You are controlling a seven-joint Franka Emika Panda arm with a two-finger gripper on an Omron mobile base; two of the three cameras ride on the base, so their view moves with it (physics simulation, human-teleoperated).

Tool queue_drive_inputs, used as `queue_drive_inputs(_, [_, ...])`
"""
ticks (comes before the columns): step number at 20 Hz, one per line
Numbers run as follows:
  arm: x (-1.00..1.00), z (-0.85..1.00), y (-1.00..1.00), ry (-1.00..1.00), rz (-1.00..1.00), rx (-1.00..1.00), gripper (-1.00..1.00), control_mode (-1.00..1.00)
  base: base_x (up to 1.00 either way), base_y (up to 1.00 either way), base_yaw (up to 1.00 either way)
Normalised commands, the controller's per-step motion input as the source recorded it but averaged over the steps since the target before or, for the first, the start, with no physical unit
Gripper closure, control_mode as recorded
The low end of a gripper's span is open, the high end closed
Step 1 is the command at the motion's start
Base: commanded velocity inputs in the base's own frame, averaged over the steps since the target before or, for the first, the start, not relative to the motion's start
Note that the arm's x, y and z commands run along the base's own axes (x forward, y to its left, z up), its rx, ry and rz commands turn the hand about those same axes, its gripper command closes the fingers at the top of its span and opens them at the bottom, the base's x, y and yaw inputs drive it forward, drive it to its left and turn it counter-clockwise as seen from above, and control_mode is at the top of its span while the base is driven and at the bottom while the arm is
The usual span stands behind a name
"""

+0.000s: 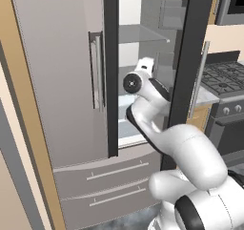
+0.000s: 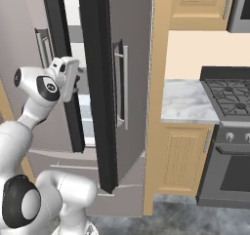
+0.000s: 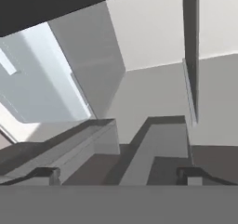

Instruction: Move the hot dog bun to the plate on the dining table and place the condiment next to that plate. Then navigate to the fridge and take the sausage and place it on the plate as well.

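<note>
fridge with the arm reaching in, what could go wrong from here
1. The white arm's wrist sits in the narrow gap between the tall light grey fridge's doors; swinging sideways might strike a door edge.
2. The glass shelf hangs just above; lifting could hit it.
3. The gripper has nothing between its fingertips.

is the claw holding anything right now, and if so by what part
Nothing is held. In the hand view the claw is open, its two tips apart with nothing between them, facing the pale inside of the fridge.
</note>
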Motion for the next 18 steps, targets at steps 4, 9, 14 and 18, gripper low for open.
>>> queue_drive_inputs(4, [0.01, -0.09, -0.43, 0.0, 0.0, -0.16, -1.0, -1.0, 0.0, 0.0, 0.0])
queue_drive_inputs(9, [-0.05, 0.0, -0.46, 0.0, -0.02, -0.12, -1.0, -1.0, 0.0, 0.0, 0.0])
queue_drive_inputs(14, [-0.64, 0.0, -0.76, 0.0, -0.08, -0.05, -1.0, -1.0, 0.0, 0.0, 0.0])
queue_drive_inputs(18, [-1.0, 0.0, -0.99, 0.0, -0.14, 0.0, -1.0, -1.0, 0.0, 0.0, 0.0])
